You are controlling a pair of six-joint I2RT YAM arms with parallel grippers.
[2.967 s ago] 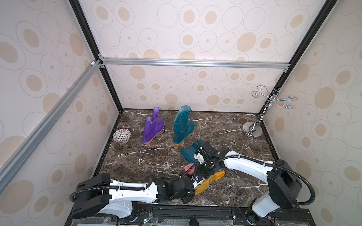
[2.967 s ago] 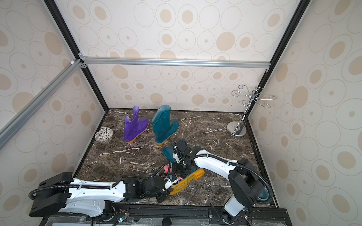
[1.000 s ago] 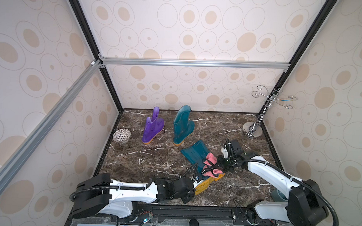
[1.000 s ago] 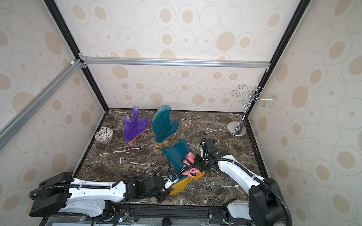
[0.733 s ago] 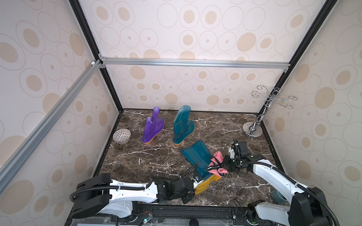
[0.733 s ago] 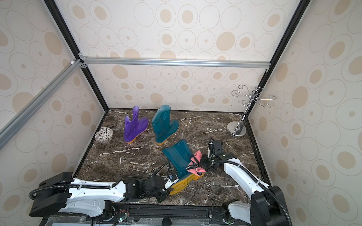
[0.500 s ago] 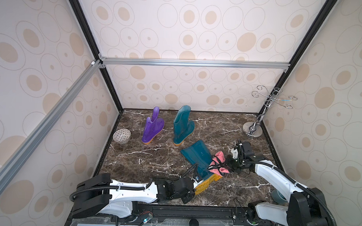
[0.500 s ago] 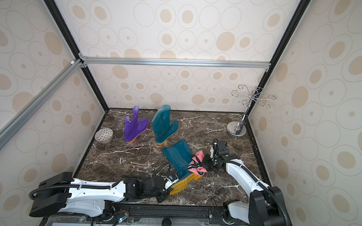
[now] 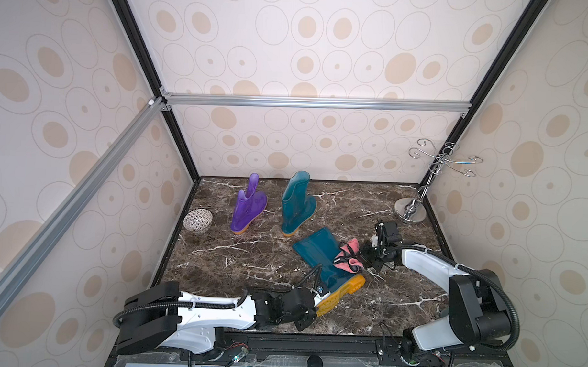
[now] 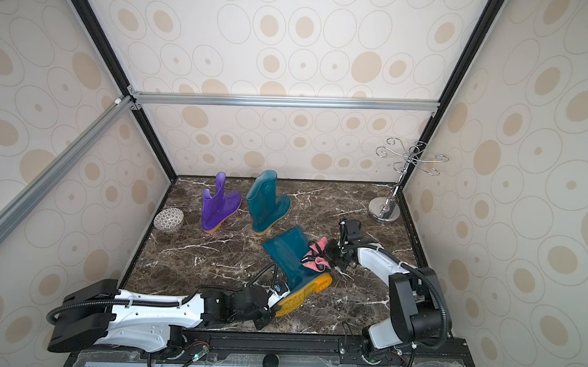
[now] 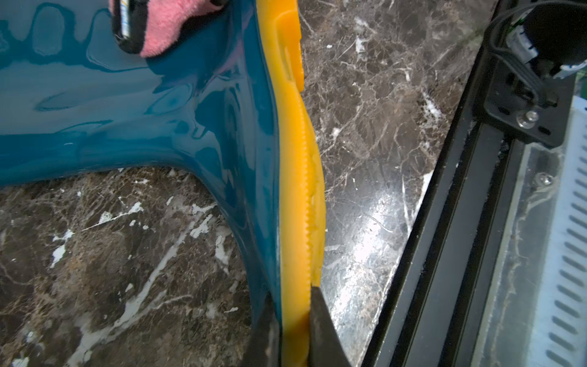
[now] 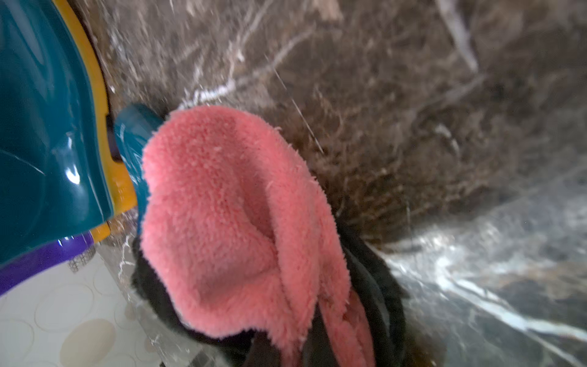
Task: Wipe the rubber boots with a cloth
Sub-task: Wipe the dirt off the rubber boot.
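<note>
Nearby — purple boot, teal boot upright; patterned bowl, chrome stand at edges.

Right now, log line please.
left tool: shut on lying teal boot sole | right tool: shut on cloth | cloth on boot near heel

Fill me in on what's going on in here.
Two robot arms are working on the lying teal boot, which is on its side on the marble table. The left gripper is shut on the boot's yellow sole near the toe, pinning it. The right gripper is shut on the pink cloth, which sits against the back of that boot above the heel. The purple boot and the standing teal boot are upright at the back, with neither arm near them.
</note>
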